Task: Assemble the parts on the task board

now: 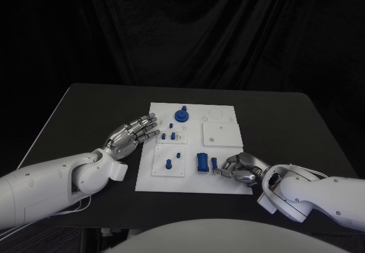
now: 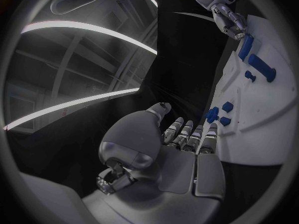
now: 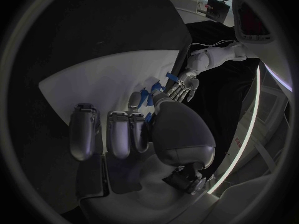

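Board sits mid-table, white, long side running from your near edge toward the far edge. Left hand hovers at the board's left edge, about halfway along, fingers spread wide and straight, holding nothing; left wrist view confirms the open palm beside the board. Right hand hovers above the board near its near-right corner, fingers curled in tight around the small blue peg; it looks pinched at the fingertips, but you can't tell for sure from the head view, and the right wrist view hides the contact behind the thumb. Just left of that hand, the blue cylinder lies on the board, close beside the peg. Blue knob stands near the board's far edge, left of centre. Small blue pieces sit in the raised block by the left fingertips, and more blue pieces in the near-left block. White square plate lies on the board's right half, far of the right hand.
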Controlling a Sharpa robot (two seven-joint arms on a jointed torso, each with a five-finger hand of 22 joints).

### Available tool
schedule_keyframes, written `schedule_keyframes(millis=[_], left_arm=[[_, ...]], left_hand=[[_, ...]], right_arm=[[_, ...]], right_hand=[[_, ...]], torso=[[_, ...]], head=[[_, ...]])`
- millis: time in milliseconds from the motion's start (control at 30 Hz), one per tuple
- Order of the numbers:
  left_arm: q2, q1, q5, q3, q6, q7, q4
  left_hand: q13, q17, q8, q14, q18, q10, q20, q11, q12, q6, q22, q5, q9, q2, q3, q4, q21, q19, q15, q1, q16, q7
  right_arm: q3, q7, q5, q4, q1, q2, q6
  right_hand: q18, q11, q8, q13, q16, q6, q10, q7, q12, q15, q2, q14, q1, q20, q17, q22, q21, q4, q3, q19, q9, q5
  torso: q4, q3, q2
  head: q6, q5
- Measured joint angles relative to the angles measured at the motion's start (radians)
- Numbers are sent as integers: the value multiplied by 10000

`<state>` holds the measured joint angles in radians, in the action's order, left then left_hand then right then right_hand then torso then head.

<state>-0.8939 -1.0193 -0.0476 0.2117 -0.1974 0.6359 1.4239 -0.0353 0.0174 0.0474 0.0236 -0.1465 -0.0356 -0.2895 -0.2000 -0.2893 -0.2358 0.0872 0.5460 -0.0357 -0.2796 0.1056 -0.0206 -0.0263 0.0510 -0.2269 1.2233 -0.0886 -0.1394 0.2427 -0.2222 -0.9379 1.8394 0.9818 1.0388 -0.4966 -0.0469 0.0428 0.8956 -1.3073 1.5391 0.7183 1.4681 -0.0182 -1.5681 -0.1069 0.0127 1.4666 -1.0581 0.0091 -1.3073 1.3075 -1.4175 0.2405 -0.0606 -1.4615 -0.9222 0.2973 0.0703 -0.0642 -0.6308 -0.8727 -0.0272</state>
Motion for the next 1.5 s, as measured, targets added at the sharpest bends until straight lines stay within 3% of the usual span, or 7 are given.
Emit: schedule_keyframes(millis=[400, 533, 767, 1000, 1500], left_arm=[[28, 8, 0, 0, -12, -11, -18], [30, 11, 0, 1, -17, -14, -20], [31, 18, 0, 1, -25, -18, -23], [42, 24, 0, 1, -34, -20, -25], [37, 33, 0, 0, -42, -18, -19]], left_hand=[[-8, 0, 0, 0, 0, 0, 0, 0, 1, 0, 1, 0, 1, 0, 0, 0, 0, 0, 0, 0, 0, 0], [-7, 0, 0, 0, 0, 0, 0, 0, 1, 0, 1, 0, 1, 0, -1, 0, 0, 0, 0, 0, 0, 0], [-6, 0, 0, 0, -1, 0, 0, 0, 1, 0, -9, 0, 1, 41, -1, 0, 0, 0, 0, -41, 0, 0], [-6, 0, 0, 0, 0, 0, 0, 0, 1, 0, -9, 0, 2, 43, -1, 0, 0, 0, 0, -42, 0, 0], [-4, 0, 0, 0, -1, 0, 0, 0, 1, 0, -14, 0, 3, 41, -1, 0, 0, 0, 0, -39, 0, 0]], right_arm=[[-5, -9, 15, -106, 0, -57, -66], [-8, -36, 16, -146, 0, -85, -50], [-19, -124, 17, -211, 0, -165, -28], [-31, -277, 2, -256, 5, -231, -10], [-42, -394, -41, -275, 11, -264, -27]], right_hand=[[-1, 0, 0, 0, 0, 0, 0, 0, 0, 0, 237, 0, 36, 0, 0, 0, 0, 217, -4, -1, 1, 1], [-3, 7, -1, 0, 0, 0, -7, -1, 0, 0, 447, 0, -253, -1, 0, 0, 0, 97, -124, -1, 2, 189], [-3, 35, 39, 0, 0, 0, -35, -1, 0, 0, 242, 0, -746, -37, 0, 0, 0, -214, -191, -41, 3, 221], [-10, 35, 39, 0, 0, 35, -35, 34, 0, -1, 129, 0, -987, -38, 0, 0, 0, -436, -180, -75, 4, -105], [-90, 35, 38, 0, -1, 71, -35, 70, 0, -1, 296, 0, -1423, -54, 0, 0, 0, -738, -155, -92, 30, -1121]], torso=[[2, 1, -1], [2, 3, 0], [2, 2, 1], [5, 1, 10], [12, -6, 9]], head=[[0, -10], [0, -12], [0, 1], [0, -2], [0, 1]])
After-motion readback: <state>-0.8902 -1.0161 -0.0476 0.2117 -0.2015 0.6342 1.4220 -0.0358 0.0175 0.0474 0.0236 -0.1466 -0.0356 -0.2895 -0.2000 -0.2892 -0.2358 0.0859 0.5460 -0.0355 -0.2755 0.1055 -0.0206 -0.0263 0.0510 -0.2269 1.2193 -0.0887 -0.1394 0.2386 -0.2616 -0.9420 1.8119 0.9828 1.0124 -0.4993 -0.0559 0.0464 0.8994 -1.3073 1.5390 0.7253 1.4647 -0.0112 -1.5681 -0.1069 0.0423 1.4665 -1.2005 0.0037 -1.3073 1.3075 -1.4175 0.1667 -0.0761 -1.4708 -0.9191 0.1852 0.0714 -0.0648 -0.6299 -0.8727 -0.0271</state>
